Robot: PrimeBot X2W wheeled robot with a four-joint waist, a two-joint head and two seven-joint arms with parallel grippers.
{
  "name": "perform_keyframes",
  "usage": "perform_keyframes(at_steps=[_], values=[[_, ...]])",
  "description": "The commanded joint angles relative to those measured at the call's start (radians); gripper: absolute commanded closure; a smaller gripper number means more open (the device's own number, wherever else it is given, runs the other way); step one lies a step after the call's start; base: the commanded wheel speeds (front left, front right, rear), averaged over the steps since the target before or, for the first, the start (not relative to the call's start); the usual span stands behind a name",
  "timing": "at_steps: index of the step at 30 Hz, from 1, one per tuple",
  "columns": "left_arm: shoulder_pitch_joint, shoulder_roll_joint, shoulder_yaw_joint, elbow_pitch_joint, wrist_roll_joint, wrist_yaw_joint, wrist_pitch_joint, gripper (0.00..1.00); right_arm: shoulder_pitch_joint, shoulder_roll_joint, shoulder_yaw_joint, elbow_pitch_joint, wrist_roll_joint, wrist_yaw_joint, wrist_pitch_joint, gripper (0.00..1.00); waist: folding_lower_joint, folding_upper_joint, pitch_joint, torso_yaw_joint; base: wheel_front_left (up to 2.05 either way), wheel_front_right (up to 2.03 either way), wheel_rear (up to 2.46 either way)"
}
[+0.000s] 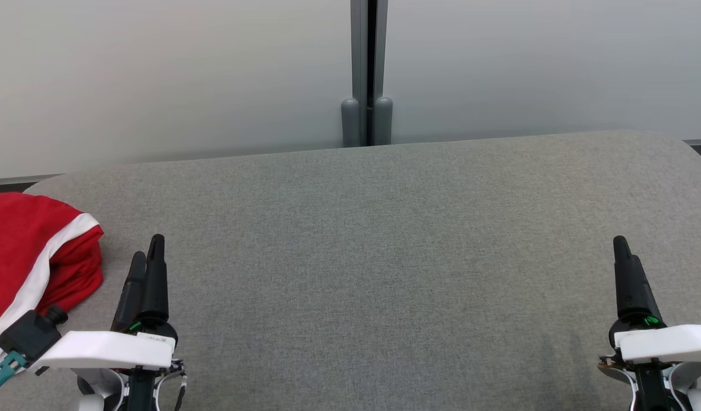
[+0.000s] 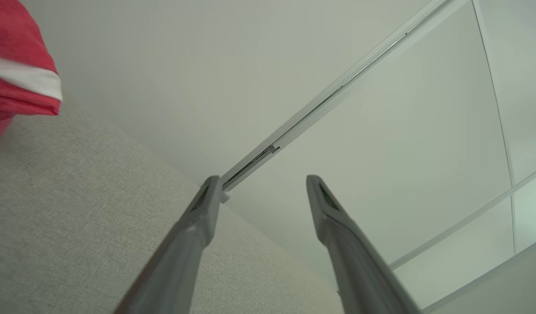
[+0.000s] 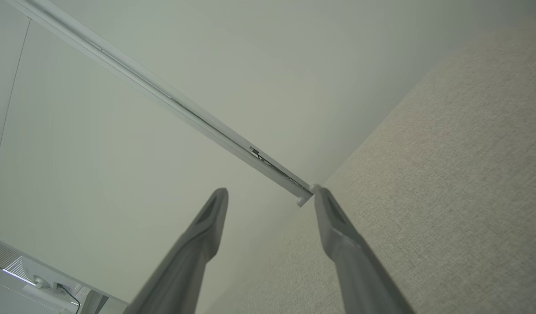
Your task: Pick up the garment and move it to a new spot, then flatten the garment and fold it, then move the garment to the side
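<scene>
at far left: garment (image 1: 19,251) lying bunched

at the left edge of the grey surface (image 1: 385,257) the red garment with a white stripe lies in a heap, partly cut off by the frame. just beside it the left gripper (image 1: 148,248) has its fingers clear of the cloth, spread wide, holding nothing. well apart, at far right, the right gripper (image 1: 625,251) is likewise wide and empty.
</scene>
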Motion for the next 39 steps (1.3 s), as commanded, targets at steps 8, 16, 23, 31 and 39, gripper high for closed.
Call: perform_keyframes(at_steps=[8,16,23,31,39], values=[[0.002,0.017,-0.011,-0.014,0.174,0.005,-0.032,0.0,-0.014,-0.021,0.033,-0.007,-0.163,0.0,-0.024,0.0,0.0,0.0,-0.004,-0.006,0.0,0.0,0.0],[0.017,0.027,-0.017,0.006,0.306,0.012,-0.057,0.0,-0.007,-0.023,0.062,0.004,-0.3,0.0,-0.035,0.0,0.0,0.0,-0.011,-0.009,0.0,0.0,0.0],[0.025,0.033,-0.022,0.026,0.405,0.017,-0.077,0.0,0.0,-0.012,0.091,0.013,-0.398,0.0,-0.04,0.0,0.0,0.0,-0.018,-0.014,0.0,0.0,0.0],[0.037,0.035,-0.026,0.05,0.496,0.02,-0.099,0.0,0.006,-0.015,0.099,0.031,-0.489,0.0,-0.049,0.0,0.0,0.0,-0.027,-0.018,0.0,0.0,0.0],[0.044,0.032,-0.026,0.092,0.561,0.024,-0.117,0.0,0.01,-0.017,0.109,0.039,-0.562,0.0,-0.059,0.0,0.0,0.0,-0.032,-0.019,0.0,0.0,0.0]])
